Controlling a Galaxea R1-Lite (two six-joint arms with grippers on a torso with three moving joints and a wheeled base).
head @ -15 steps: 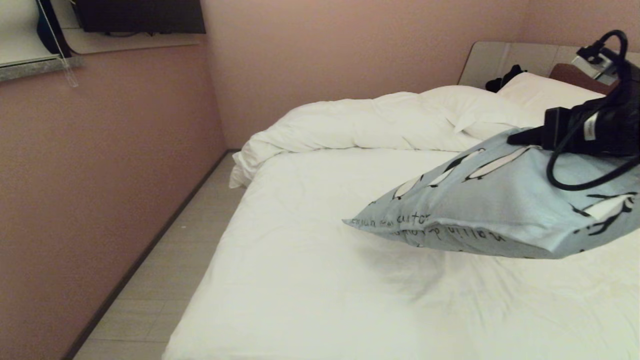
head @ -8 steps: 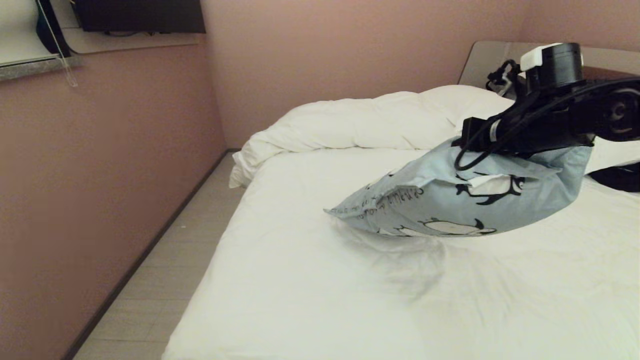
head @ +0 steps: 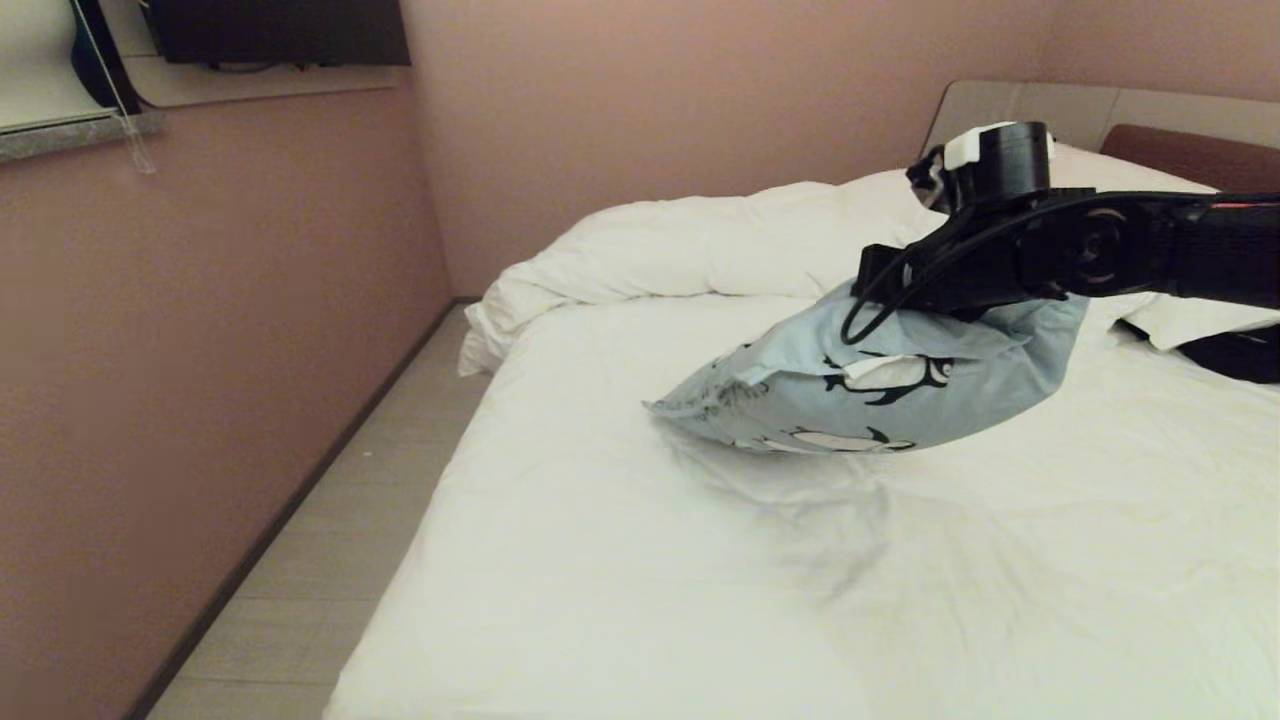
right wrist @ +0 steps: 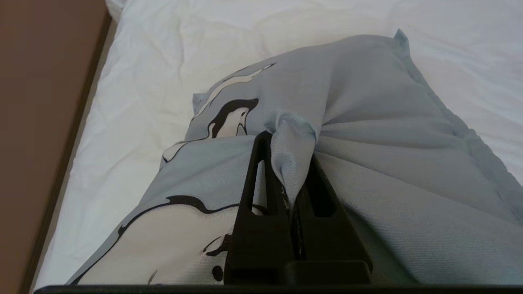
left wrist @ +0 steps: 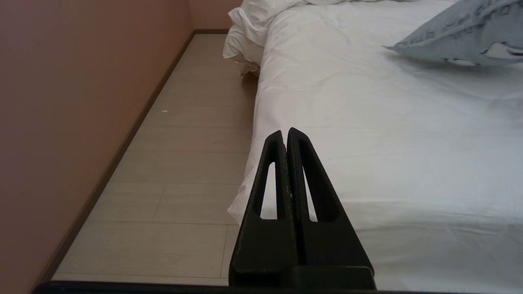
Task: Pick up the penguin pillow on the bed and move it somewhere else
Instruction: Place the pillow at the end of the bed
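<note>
The penguin pillow, light blue with black-and-white penguins, hangs tilted over the middle of the bed, and its lower edge is down at the white sheet. My right gripper reaches in from the right and is shut on a bunched fold of the pillow's top. The right wrist view shows that fold of the pillow pinched in the right gripper. My left gripper is shut and empty, parked low by the bed's near left corner, with the pillow far ahead of it.
A rumpled white duvet lies across the far side of the bed. White pillows and a dark item lie at the right near the brown headboard. A strip of floor runs between bed and pink wall.
The right arm has swung the pillow to the left and farther across the bed, and lowered it toward the sheet. The grip has stayed shut.
</note>
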